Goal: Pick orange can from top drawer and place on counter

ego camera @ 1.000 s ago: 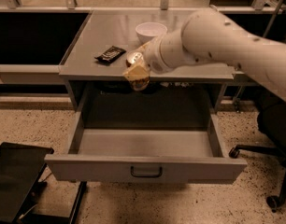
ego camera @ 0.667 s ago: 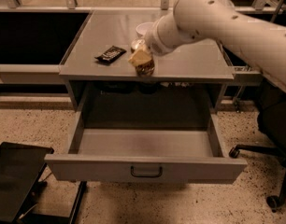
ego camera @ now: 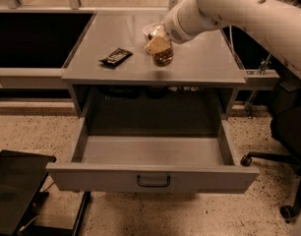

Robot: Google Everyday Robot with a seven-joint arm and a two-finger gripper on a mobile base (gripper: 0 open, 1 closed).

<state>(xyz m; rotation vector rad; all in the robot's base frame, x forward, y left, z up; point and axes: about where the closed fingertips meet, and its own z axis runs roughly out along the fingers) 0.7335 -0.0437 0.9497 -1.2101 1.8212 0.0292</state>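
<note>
The orange can (ego camera: 164, 57) is held upright over the middle of the grey counter (ego camera: 204, 65), its base clear above the surface. My gripper (ego camera: 159, 45) is shut on the orange can from above and behind, with a tan finger pad against its side. The white arm reaches in from the upper right. The top drawer (ego camera: 153, 177) stands pulled wide open below, and some dark things show at its back. Its dark bar handle (ego camera: 153, 182) faces the front.
A dark snack packet (ego camera: 116, 57) lies on the counter's left part. A white bowl (ego camera: 151, 31) sits behind the gripper, partly hidden. A black office chair (ego camera: 288, 132) stands at the right. A dark flat object (ego camera: 17, 191) is on the floor at lower left.
The gripper has carried the orange can up from in front of the counter's edge and back over the counter, toward the bowl.
</note>
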